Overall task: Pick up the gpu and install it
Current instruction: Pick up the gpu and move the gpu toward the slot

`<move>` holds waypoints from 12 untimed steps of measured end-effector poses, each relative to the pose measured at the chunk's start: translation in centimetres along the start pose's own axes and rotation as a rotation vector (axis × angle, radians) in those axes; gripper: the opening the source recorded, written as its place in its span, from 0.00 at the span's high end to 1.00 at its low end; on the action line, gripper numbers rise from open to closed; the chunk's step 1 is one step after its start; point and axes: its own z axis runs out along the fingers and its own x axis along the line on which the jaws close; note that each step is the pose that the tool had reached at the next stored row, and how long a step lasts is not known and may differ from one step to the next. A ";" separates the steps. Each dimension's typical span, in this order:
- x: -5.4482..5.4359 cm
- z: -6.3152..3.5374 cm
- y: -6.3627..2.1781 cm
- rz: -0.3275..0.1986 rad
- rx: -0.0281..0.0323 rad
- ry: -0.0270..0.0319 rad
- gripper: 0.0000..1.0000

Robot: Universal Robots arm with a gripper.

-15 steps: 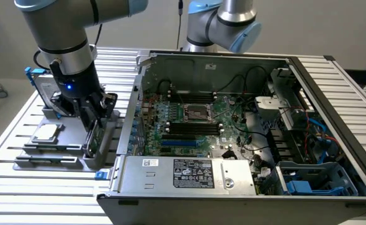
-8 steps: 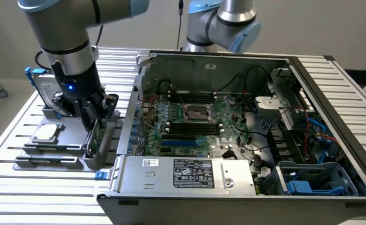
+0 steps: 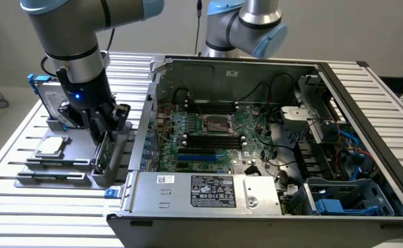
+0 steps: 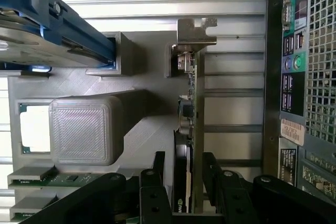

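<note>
Exterior view first: the gripper (image 3: 104,138) is down at the grey holder (image 3: 57,173) sitting on the slatted table (image 3: 22,206), on the exterior view's left of the open PC case (image 3: 339,88). The gpu (image 3: 102,157) stands on edge in a slot of that holder, right under the gripper. The power supply (image 3: 208,191) at the near side of the case has a black label and a small white sticker, but I can't read any of the text from here. The blue-framed hard drive (image 3: 44,93) stands at the far end of the holder.

Wrist view: the gpu (image 4: 188,108) is seen edge-on, with its silver bracket (image 4: 195,31) at the end away from the gripper (image 4: 185,157). The jaws are partly open, with one of the fingers (image 4: 158,169) on each side of the card. They look just beside it rather than pinching, though the gap on one side is hard to make out. There's a greenish mark on the card's black cover, maybe a logo. The case's rear panel (image 4: 294,103) has coloured audio jacks and a pale sticker (image 4: 293,129), print unreadable.
</note>
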 end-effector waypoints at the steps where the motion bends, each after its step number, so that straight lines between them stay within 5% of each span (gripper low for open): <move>1: 0.0 0.01 0.01 0.000 -0.0001 -0.0001 0.58; 12: 0.0 0.04 0.01 0.000 0.0000 0.0000 0.67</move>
